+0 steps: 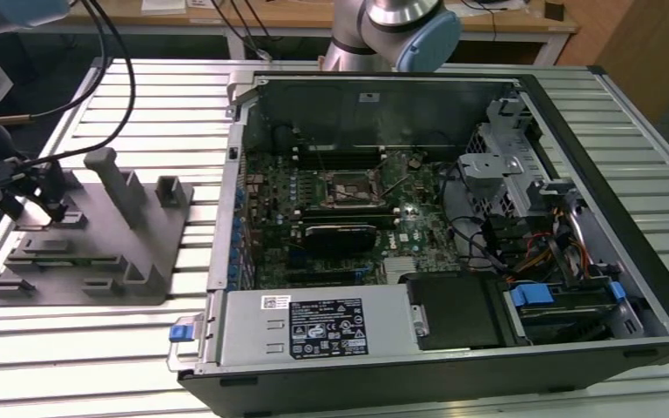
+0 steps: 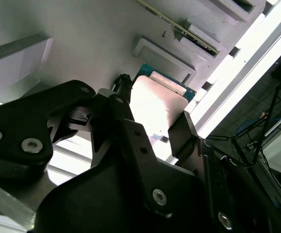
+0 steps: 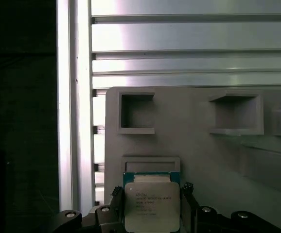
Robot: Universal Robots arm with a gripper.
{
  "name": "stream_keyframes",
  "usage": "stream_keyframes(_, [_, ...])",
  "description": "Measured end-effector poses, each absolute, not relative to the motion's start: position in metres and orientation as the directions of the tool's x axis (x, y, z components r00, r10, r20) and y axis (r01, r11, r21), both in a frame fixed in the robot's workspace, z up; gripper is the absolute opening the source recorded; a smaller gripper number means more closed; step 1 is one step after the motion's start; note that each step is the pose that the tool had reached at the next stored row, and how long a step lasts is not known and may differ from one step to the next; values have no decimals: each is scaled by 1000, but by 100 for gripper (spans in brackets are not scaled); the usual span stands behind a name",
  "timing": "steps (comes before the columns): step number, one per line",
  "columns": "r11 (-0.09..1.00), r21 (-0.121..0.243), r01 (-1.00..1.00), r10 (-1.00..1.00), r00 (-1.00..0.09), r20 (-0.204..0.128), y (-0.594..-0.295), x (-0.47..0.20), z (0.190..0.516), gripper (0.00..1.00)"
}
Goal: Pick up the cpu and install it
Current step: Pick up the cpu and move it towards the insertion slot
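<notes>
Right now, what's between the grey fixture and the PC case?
Nothing. In the exterior view, only a bare strip of slatted table separates the grey fixture from the open PC case.

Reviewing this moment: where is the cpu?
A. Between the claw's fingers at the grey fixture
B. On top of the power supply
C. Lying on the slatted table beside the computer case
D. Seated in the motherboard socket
A: in both wrist views the cpu sits between the fingers of the claw, with the grey fixture right behind it, away from the motherboard socket.
</notes>
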State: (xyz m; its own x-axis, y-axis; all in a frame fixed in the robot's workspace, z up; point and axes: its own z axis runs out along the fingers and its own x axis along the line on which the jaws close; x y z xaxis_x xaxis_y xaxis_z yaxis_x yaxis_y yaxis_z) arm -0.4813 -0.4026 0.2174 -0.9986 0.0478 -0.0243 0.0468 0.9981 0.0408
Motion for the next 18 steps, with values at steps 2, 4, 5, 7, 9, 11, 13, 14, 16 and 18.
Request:
stream_keyframes(2, [998,41,47,48,-999,-24,-403,-481,218,55])
stream_keyframes(4, [998,41,47,48,-999,-24,-403,-481,219,55])
stream_keyframes(5, [998,41,47,48,-999,-24,-403,-481,220,55])
stream_keyframes(7, [998,41,47,48,-999,-24,-403,-481,220,55])
stream_keyframes(9, [998,41,47,48,-999,-24,-403,-481,221,55])
stream_keyframes(11, [998,41,47,48,-999,-24,-403,-481,222,55])
stream_keyframes(13, [998,41,47,48,-999,-24,-403,-481,223,55])
stream_keyframes(14, [998,41,47,48,-999,-24,-403,-481,224,55])
stream_keyframes(16, [998,41,47,48,-999,-24,-403,-481,225,55])
stream_keyframes(18, [998,41,47,48,-999,-24,-403,-481,226,55])
